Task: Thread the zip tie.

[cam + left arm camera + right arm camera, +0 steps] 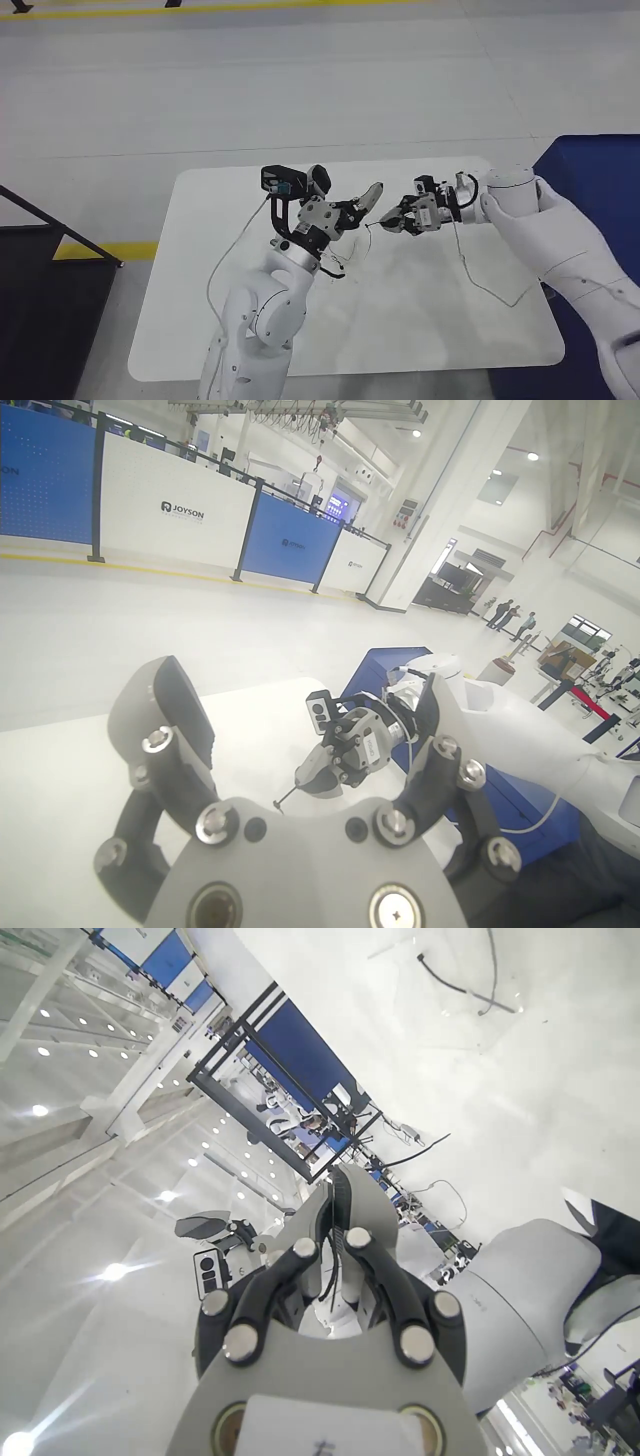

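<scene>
Within right end effector (301, 784), half-hidden zip tie (286, 796)

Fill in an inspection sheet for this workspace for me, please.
Surface: white table, rounded corners.
Job's things: thin black zip tie, free end sticking out toward the left gripper.
Clutter: thin dark strips on a white surface; cannot tell what they are.
Grippers: left gripper open, holding nothing; right gripper shut on the zip tie.
Cables: thin cables trail over the table.
Surroundings: blue partition, yellow floor line.
</scene>
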`<state>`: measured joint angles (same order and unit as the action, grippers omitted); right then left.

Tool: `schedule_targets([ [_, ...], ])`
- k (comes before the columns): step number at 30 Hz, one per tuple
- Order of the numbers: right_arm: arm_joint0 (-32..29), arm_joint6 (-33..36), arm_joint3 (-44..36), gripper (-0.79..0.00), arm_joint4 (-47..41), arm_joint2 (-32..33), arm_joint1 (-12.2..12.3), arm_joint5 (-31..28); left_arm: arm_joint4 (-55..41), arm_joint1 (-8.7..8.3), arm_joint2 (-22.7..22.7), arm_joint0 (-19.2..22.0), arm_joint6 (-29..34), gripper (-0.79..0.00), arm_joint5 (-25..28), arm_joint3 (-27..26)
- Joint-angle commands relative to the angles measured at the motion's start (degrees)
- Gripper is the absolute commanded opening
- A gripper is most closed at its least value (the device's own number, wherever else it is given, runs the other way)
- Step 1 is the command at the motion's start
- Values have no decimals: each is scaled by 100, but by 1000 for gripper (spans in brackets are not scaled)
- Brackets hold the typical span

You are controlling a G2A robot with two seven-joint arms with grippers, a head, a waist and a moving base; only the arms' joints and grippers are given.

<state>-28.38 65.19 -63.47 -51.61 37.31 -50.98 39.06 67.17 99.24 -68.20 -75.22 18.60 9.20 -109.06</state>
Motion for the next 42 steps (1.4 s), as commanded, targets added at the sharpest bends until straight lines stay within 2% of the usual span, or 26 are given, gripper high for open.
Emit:
schedule_targets([
  [1, 108, 45, 93, -785, -144, -173, -117, -43, 0, 0, 0, 0, 0, 0, 0, 0],
  [4, 255, -53, 232, -785, -318, -356, -330, -130, 0, 0, 0, 0, 0, 0, 0, 0],
  [12, 418, -889, 839, -785, -337, -711, -885, -1015, 0, 0, 0, 0, 0, 0, 0, 0],
  [13, 421, -911, 917, -570, -331, -753, -944, -1084, 0, 0, 0, 0, 0, 0, 0, 0],
  [14, 423, -887, 1021, -200, -340, -800, -1001, -1070, 0, 0, 0, 0, 0, 0, 0, 0],
  [15, 439, -870, 1138, 0, -332, -856, -1057, -971, 0, 0, 0, 0, 0, 0, 0, 0],
  [22, 604, -582, 1721, 0, 32, -1054, -1304, -987, 0, 0, 0, 0, 0, 0, 0, 0],
  [27, 819, 70, 2063, 0, -292, -699, -1290, -1224, 0, 0, 0, 0, 0, 0, 0, 0],
  [33, 954, 568, 2460, 0, -856, 401, -943, -2875, 0, 0, 0, 0, 0, 0, 0, 0],
  [39, 566, 883, 2248, 0, -1003, 1545, -458, -4616, 0, 0, 0, 0, 0, 0, 0, 0],
  [42, 99, 1307, 1822, 0, -1346, 2088, -235, -4575, 0, 0, 0, 0, 0, 0, 0, 0],
])
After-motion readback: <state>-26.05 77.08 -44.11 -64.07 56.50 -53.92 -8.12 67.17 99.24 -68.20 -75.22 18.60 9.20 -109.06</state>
